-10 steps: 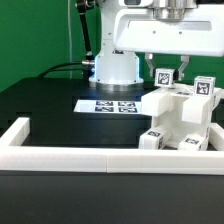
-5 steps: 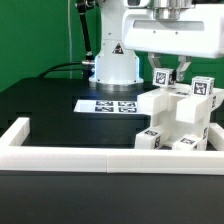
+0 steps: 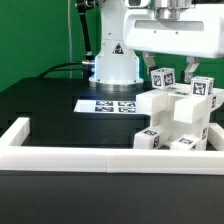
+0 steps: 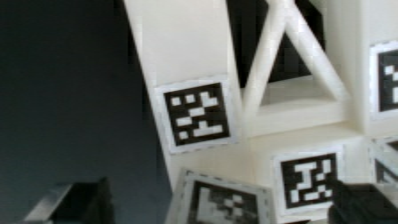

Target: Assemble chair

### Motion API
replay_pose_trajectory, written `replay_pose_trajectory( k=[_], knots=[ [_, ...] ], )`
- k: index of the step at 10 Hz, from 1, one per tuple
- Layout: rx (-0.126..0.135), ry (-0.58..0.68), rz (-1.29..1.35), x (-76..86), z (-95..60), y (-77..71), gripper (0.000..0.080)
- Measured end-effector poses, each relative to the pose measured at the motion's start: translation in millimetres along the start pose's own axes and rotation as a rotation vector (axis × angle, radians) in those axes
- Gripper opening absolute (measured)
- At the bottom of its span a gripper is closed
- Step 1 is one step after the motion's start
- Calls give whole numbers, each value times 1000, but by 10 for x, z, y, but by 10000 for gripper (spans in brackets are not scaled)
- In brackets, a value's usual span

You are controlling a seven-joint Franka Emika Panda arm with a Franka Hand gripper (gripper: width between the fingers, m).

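Stepped white plastic chair (image 3: 178, 120) of blocky legs, bars and panel, with black-and-white square tags on several faces; the wrist view shows tagged blocks and slanted bars close up (image 4: 231, 110). It stands on the black table (image 3: 50, 110) at about 3 o'clock, just inside the long white border rail (image 3: 100, 160). Two-finger gripper (image 3: 171, 68) hangs directly above it, jaws spread wide, holding nothing. Flat white marker board (image 3: 105, 105) lies beside it at 9 o'clock.

the chair (image 3: 180, 118) is white, with black-and-white square tags (image 4: 198, 115) on its blocks. the marker board (image 3: 108, 105) is white with black patterns. the rail (image 3: 70, 161) is white, the table (image 3: 50, 110) black, the backdrop (image 3: 35, 35) green.
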State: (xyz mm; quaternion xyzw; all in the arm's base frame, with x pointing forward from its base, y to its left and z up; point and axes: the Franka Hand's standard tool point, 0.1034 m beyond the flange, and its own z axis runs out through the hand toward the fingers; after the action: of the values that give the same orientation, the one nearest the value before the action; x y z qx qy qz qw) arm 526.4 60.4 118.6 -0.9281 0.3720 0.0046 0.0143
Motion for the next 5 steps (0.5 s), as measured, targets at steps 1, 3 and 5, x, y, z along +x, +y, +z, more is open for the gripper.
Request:
replay_pose_trajectory(
  k=[1,3,5],
  knots=[
    [2,0,-97,9,-8,6,640],
    [0,0,-231,10,-1,11,648],
    [0,2,-402,10,2,14,649]
  ],
)
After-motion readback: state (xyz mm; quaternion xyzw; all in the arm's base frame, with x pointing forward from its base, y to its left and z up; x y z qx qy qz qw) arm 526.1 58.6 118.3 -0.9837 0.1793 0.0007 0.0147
